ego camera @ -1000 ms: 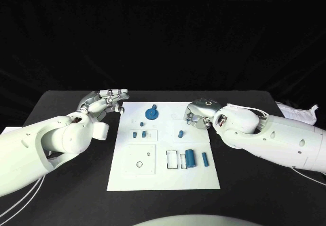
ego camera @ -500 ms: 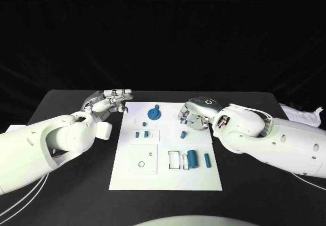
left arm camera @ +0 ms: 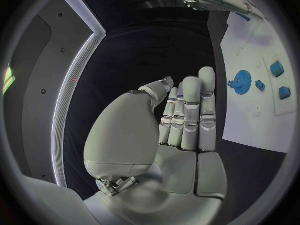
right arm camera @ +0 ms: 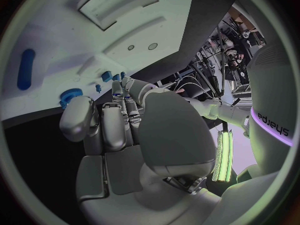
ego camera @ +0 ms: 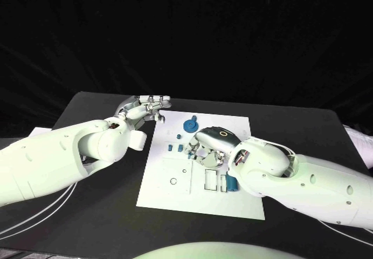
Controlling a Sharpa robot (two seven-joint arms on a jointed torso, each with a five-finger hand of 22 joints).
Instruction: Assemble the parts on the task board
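The white task board (ego camera: 180, 197) lies in the middle of the black table. A blue gear (ego camera: 189, 127) sits near its far edge, with two small blue parts (ego camera: 174, 146) below it. My right hand (ego camera: 206, 147) hovers over the board's middle, fingers curled and holding nothing. Its arm hides part of a blue cylinder (ego camera: 226, 183). The right wrist view shows that hand (right arm camera: 122, 130) above the board (right arm camera: 56, 30), with the cylinder (right arm camera: 26, 69) and gear (right arm camera: 70, 96) beyond it. My left hand (ego camera: 147, 108) hovers at the board's far left corner, its fingers (left arm camera: 187, 110) straight and empty.
Recessed white slots (ego camera: 208, 179) lie beside the cylinder, and a square plate with an oval hole (ego camera: 180, 177) sits on the board's left half. White paper (ego camera: 39, 131) lies at the table's left edge. Black table surrounds the board.
The camera has shifted. My right hand has moved from the board's far right edge to over its middle, covering the small blue part there. My left hand stays by the far left corner.
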